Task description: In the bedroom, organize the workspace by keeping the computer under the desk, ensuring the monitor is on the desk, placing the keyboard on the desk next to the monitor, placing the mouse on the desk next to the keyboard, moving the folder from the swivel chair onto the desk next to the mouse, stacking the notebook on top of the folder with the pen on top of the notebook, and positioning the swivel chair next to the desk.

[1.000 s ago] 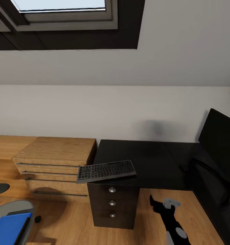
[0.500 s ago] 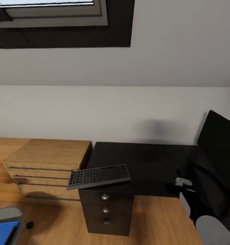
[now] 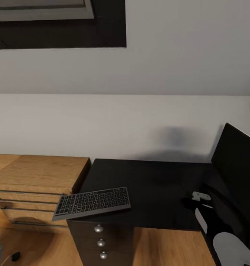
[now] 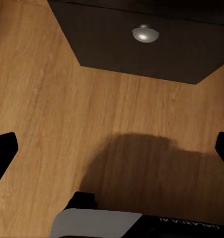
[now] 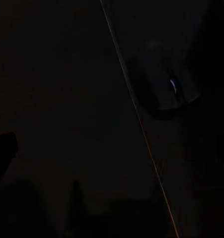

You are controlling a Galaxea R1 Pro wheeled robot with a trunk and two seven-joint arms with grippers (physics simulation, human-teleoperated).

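Head view pans right since a second ago: the chest [image 3: 36,181] slides left, the blue folder leaves the frame. The right gripper [image 3: 199,197] has risen over the desk [image 3: 158,188], near the monitor [image 3: 236,162]; its opening cannot be told. The keyboard [image 3: 92,202] lies well apart from it, overhanging the desk's corner. The left gripper [image 4: 112,148] hangs wide open, empty, above floor. Likely repositioning continues. Lettering on the left wrist [image 4: 186,223] reads GALAXEA AI

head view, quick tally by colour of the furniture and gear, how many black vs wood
black: 3 (desk, keyboard, monitor)
light wood: 1 (chest of drawers)
total: 4
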